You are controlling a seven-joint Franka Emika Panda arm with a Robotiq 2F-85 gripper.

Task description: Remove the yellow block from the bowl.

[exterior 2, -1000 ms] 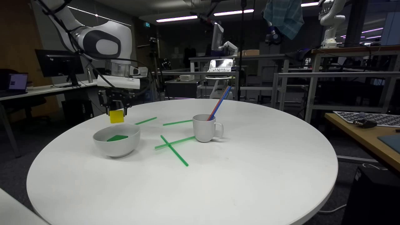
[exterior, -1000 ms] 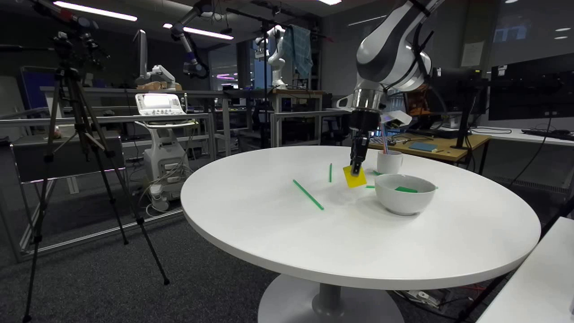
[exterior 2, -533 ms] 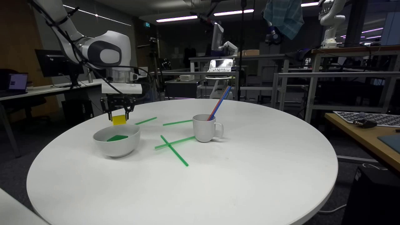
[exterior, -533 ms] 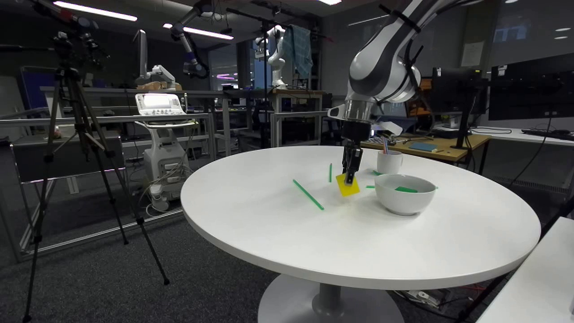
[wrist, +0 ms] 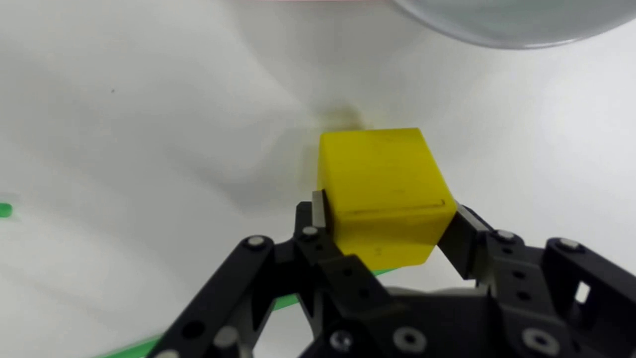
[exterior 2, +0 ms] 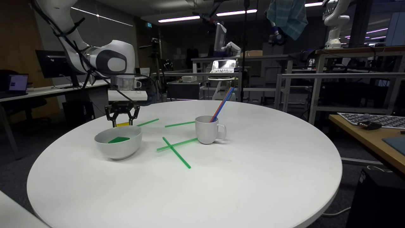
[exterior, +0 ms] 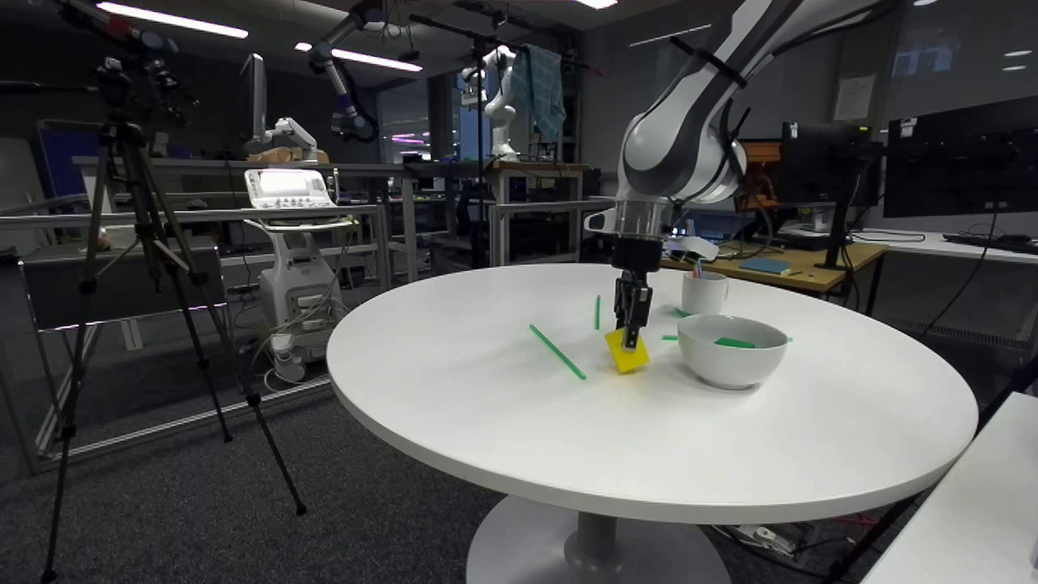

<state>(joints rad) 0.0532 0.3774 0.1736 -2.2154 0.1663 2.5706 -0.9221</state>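
The yellow block (exterior: 624,362) is a small bright cube. It also shows in the wrist view (wrist: 382,169) and, mostly hidden behind the bowl's rim, in an exterior view (exterior 2: 122,124). My gripper (wrist: 392,214) is shut on it, with a finger against each side. The block is tilted, low over the table beside the bowl; I cannot tell whether it touches the table. The gripper also shows in both exterior views (exterior: 629,344) (exterior 2: 122,123). The white bowl (exterior: 726,369) stands upright close by, also seen in an exterior view (exterior 2: 118,150) and at the top of the wrist view (wrist: 516,30).
A green piece (exterior: 734,343) lies in the bowl. Several thin green sticks lie on the round white table (exterior: 486,430), one (exterior: 557,351) near the block. A white mug (exterior 2: 206,131) with red and blue straws (exterior 2: 222,104) stands farther along the table.
My gripper, holding the yellow block, has moved down toward the table beside the bowl. The bowl, mug and sticks have not moved.
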